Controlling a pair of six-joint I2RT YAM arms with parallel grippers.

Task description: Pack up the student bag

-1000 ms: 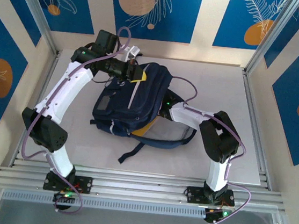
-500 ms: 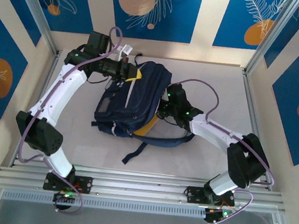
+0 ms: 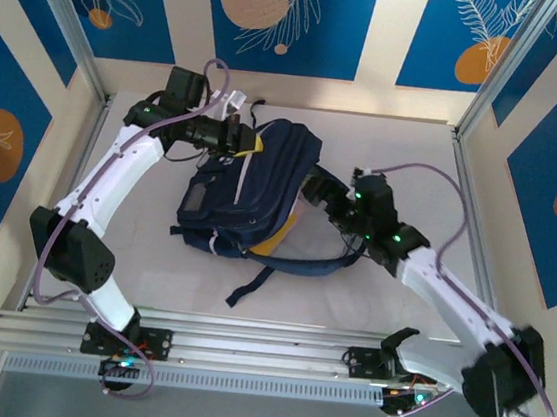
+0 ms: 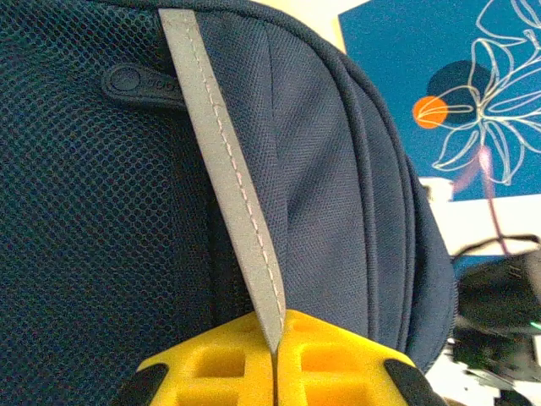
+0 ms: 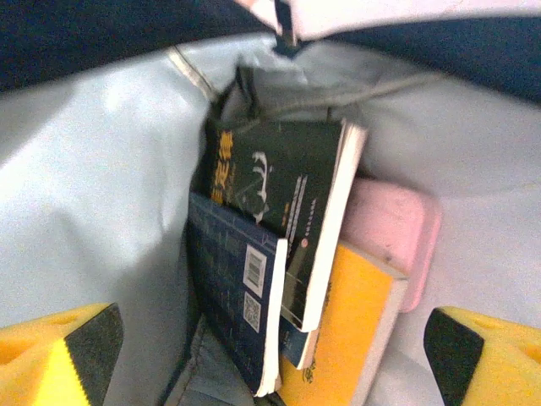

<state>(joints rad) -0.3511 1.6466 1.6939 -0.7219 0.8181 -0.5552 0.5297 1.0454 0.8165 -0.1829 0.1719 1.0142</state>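
The navy-blue student bag (image 3: 250, 190) lies on its side mid-table, straps trailing toward the near edge. My left gripper (image 3: 249, 143) is at its far top corner, yellow fingers (image 4: 338, 355) shut on the bag's pale grey stripe (image 4: 228, 186). My right gripper (image 3: 319, 188) sits at the bag's right-hand opening, open wide, its fingers (image 5: 59, 351) apart at the lower corners with nothing between them. Inside, against the pale lining (image 5: 93, 194), lie a dark green book (image 5: 279, 186), a navy book (image 5: 232, 288), a yellow book (image 5: 351, 334) and a pink case (image 5: 393, 224).
The bag's dark straps (image 3: 302, 264) loop across the white tabletop (image 3: 414, 164) in front of the bag and under my right forearm. Metal frame posts (image 3: 482, 101) and patterned blue walls close in the table on three sides.
My right arm has swung its elbow out and its wrist has drawn back to the right from the bag's opening. The left gripper has kept its hold on the stripe, shifting only slightly.
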